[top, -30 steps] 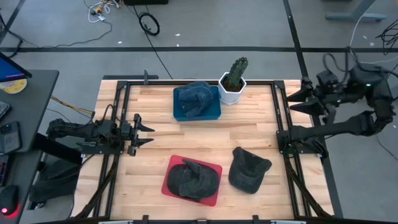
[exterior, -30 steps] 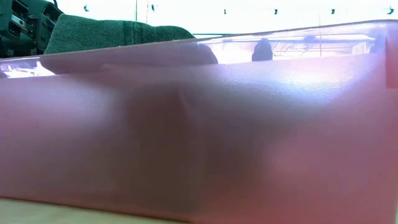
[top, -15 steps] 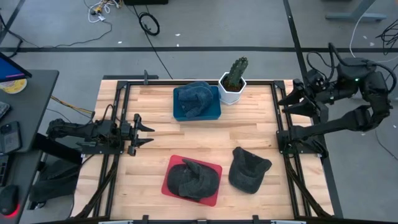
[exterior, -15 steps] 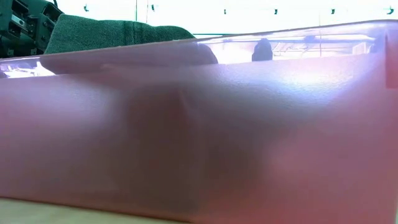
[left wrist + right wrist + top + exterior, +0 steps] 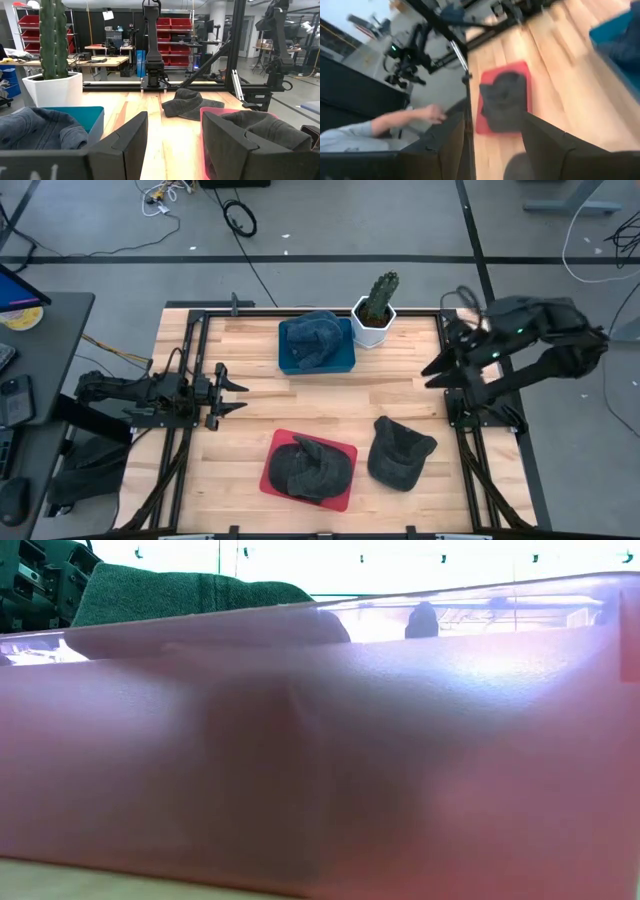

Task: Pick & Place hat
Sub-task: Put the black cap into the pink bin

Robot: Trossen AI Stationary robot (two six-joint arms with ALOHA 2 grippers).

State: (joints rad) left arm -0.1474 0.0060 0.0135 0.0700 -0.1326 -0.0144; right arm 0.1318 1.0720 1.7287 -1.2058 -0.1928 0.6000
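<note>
A dark grey hat [image 5: 400,452] lies loose on the wooden table at the near right; it also shows in the left wrist view [image 5: 192,103]. A second hat [image 5: 308,467] lies in a red tray [image 5: 270,478], and a third [image 5: 314,338] in a blue tray [image 5: 345,362]. My right gripper [image 5: 432,372] is open and empty above the table's right edge, beyond the loose hat toward the far side; its fingers stand apart in its wrist view [image 5: 495,145]. My left gripper [image 5: 238,394] is open and empty at the table's left [image 5: 175,145].
A cactus in a white pot [image 5: 374,312] stands at the far edge beside the blue tray. Black frame rails [image 5: 452,380] run along the table's left and right sides. The red tray's wall [image 5: 320,760] fills the low view. A person's arm [image 5: 395,125] shows beyond the table.
My right gripper has swung in from beyond the table's right edge toward the left and near edges, and now hangs over the right rail. The hats and trays lie as before.
</note>
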